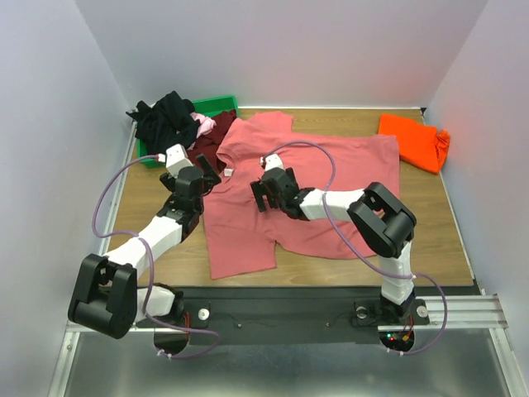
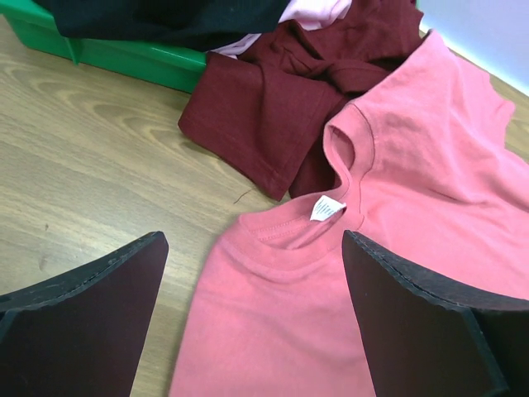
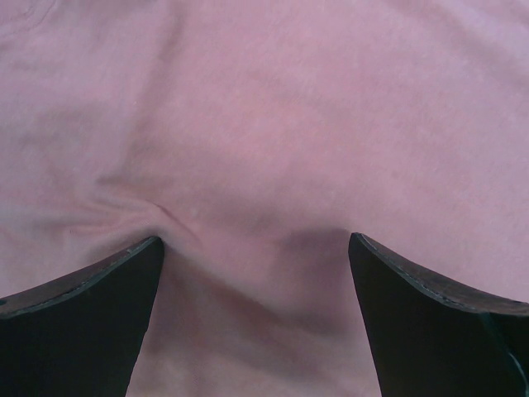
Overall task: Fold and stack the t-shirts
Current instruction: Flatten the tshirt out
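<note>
Salmon-pink t-shirt (image 1: 240, 236) is spread across the middle of the surface (image 1: 450, 223), neck end toward the left arm, white neck label (image 2: 327, 208) facing up. It's not folded yet, so I judge we're at the start of the first fold.

Left gripper (image 2: 252, 241) is wide and holds nothing. It hovers just short of the collar, with the collar and shoulder framed between the jaws. That looks like a line-up for a shoulder or collar pinch.

Right gripper (image 3: 254, 241) is also wide and empty, low over the shirt's mid-body. The cloth puckers beside one fingertip, so the tips are probably on the fabric. I can't tell whether it's pressing or only brushing. My guess is it's there to pin or gather the body while the left takes the neck end.

Rest of the queue:
- Maroon t-shirt (image 2: 273, 99) is crumpled just beside the collar and spills from the green bin (image 2: 132, 58).
- Black t-shirt (image 1: 169, 116) and light pink t-shirt (image 1: 202, 124) are heaped at the bin.
- Orange t-shirt (image 1: 413, 141) is folded at the far right, well apart. It may be the stack spot, not sure.

Risk: the maroon sleeve sits close to the salmon collar, so a sloppy left pinch could catch both.
</note>
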### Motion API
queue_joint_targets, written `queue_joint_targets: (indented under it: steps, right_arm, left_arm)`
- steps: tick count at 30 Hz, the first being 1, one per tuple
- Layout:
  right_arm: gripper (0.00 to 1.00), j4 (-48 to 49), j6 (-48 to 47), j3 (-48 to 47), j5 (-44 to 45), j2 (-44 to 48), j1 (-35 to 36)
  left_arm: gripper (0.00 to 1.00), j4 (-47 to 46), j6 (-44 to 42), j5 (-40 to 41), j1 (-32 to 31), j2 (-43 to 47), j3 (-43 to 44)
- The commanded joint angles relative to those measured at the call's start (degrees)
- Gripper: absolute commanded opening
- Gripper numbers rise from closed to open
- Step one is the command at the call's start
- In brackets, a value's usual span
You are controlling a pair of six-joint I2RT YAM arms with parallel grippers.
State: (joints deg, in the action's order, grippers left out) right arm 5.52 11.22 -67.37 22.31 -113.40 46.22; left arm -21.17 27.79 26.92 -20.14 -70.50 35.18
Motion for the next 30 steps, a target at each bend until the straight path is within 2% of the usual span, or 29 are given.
queue_joint_targets:
  steps: [1, 11, 20, 24, 30]
  right_arm:
    - [1.00, -4.90, -0.76, -2.84, 4.85, -4.19, -0.42]
    - [1.00, -7.19, 1.26, -9.26, -1.82, -9.20, -6.22]
    - [1.00, -7.63, 1.26, -12.25, -6.13, -9.73, -11.32]
    - [1.00, -7.63, 0.47, -12.96, -7.45, -9.29, -11.68]
    - [1.00, -7.19, 0.99, -13.14, -11.14, -8.15, -12.03]
  left_arm:
    - [0.99, -2.65, 1.12, 0.07, -0.51, 2.74, -1.25]
    - [0.98, -2.74, 1.74, -0.46, -2.09, 0.28, -1.69]
    - [0.91, -2.04, 3.58, -0.37, -6.84, -5.44, -1.25]
    - [0.90, -0.72, 7.18, 1.38, -10.52, -5.53, -3.36]
    - [0.90, 7.53, 13.68, 6.39, -17.47, -5.00, -6.78]
